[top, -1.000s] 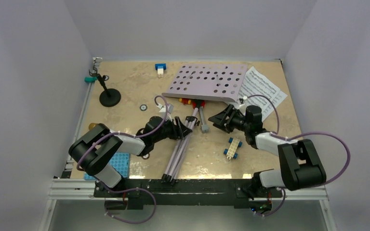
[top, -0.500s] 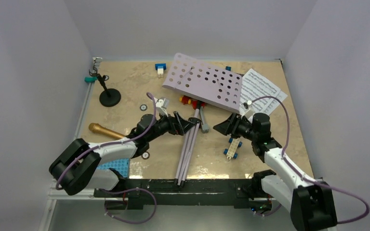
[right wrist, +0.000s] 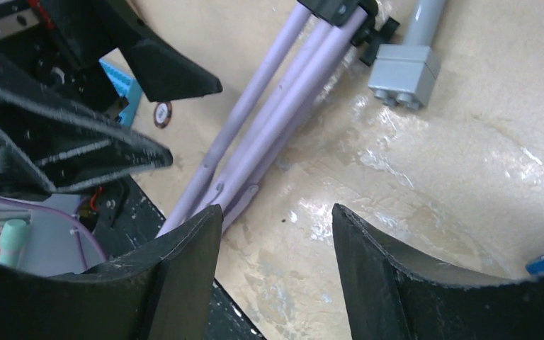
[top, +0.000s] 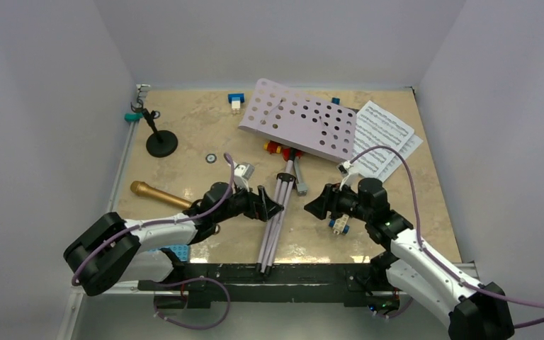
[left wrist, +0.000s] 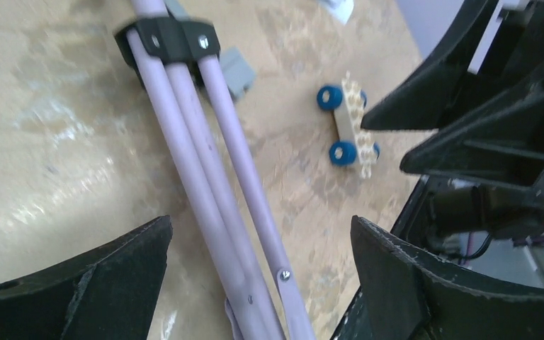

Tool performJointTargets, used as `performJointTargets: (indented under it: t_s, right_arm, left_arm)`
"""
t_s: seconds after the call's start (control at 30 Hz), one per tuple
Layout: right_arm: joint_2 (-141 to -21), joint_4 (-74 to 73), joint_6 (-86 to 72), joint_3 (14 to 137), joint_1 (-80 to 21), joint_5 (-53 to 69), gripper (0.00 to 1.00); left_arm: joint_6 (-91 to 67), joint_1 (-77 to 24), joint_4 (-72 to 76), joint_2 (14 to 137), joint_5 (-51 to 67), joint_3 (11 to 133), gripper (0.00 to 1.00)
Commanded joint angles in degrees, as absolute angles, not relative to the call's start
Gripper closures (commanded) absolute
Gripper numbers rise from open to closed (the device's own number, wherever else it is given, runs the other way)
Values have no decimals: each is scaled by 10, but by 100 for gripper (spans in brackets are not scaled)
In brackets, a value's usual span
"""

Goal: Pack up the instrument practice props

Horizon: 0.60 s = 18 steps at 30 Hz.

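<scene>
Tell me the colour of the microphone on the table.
The microphone is gold; the top external view shows it best.

The music stand (top: 269, 234) lies on the table (top: 184, 134), and its folded legs pass between the fingers of our left gripper (top: 275, 207) and run on to the near edge. Our right gripper (top: 310, 208) faces the left one from the legs' other side, fingertips apart from them. A wheeled brick (top: 338, 225) sits just beside our right fingers, on their near side. A block (top: 301, 188) lies beyond both sets of fingertips, beside the legs. Farther beyond lies the stand's desk (top: 299, 120), with sheet music (top: 386, 134) on its right. The microphone (top: 157, 195) lies well left of our left fingers. The mic stand (top: 160, 144) stands beyond it.
</scene>
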<state>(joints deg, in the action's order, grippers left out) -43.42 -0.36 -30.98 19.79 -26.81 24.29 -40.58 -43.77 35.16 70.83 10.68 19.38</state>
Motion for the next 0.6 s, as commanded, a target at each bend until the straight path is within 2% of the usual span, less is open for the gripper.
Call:
performJointTargets:
  t_s: [0.0,0.47,0.57]
  right_arm:
    - [-444,11,-309,188,-274,214,38]
    - [-406,-48,-287,205,-276,192,38]
    - [-399,-57,-280,211,-277,185,38]
  left_arm:
    - [-367,-485,323,739,77,221,0]
    - [-329,-519,229,880,40,339,0]
    - [-344,-519,233,892,11,334,7]
